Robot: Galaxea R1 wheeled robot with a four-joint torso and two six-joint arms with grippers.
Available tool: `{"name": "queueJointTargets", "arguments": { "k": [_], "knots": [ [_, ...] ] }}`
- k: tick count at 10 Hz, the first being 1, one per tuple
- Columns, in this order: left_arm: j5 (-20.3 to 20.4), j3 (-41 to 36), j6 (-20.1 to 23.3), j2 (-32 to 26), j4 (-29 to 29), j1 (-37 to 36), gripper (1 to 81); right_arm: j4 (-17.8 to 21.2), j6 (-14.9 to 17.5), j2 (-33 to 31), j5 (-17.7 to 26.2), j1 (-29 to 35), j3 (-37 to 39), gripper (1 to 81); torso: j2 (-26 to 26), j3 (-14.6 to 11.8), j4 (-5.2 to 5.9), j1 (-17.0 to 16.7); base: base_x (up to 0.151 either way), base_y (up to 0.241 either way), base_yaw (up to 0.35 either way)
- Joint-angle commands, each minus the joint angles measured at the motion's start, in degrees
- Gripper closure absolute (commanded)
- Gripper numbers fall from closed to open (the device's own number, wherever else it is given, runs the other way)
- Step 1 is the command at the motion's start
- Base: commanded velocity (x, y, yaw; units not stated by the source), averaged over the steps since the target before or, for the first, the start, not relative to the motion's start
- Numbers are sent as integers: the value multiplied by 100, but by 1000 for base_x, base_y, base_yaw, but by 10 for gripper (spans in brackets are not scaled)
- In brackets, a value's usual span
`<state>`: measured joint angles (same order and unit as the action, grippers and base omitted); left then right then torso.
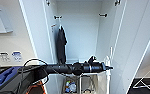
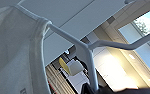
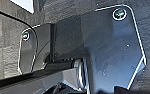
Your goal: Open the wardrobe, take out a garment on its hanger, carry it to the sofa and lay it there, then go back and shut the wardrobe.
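Wardrobe [image 1: 36, 30] stands wide open, the black garment [image 1: 61, 45] hanging inside at its left; the left arm reaches across in front, its pincer [image 1: 108, 67] at the white frame of the laundry hamper. The hamper's pale fabric bag drapes on that frame close to the wrist camera; whether either pincer is spread or pinching, I cannot tell.

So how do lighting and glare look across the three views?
Head view: evenly lit wardrobe, black garment a dark silhouette. Left wrist view: bright window washes out its corner behind the hamper frame. Right wrist view: dim, pale reflections on the robot's dark plate.
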<state>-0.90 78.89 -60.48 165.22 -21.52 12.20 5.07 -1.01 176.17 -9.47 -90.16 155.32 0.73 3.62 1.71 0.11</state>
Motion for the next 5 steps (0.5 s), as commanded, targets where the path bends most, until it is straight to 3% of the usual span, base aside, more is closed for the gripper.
{"name": "queueJointTargets", "arguments": {
  "k": [1, 5],
  "knots": [
    [345, -119, 45, 64, -151, -1092, 811, 37, 22, 18, 288, 195, -64, 10, 0, 0, 0, 0, 0, 0, -113],
    [319, -145, 36, 20, -151, -1110, 811, 38, 13, 9, 288, 187, -64, 10, 0, 0, 0, 0, 0, 0, -238]
  ]
}}
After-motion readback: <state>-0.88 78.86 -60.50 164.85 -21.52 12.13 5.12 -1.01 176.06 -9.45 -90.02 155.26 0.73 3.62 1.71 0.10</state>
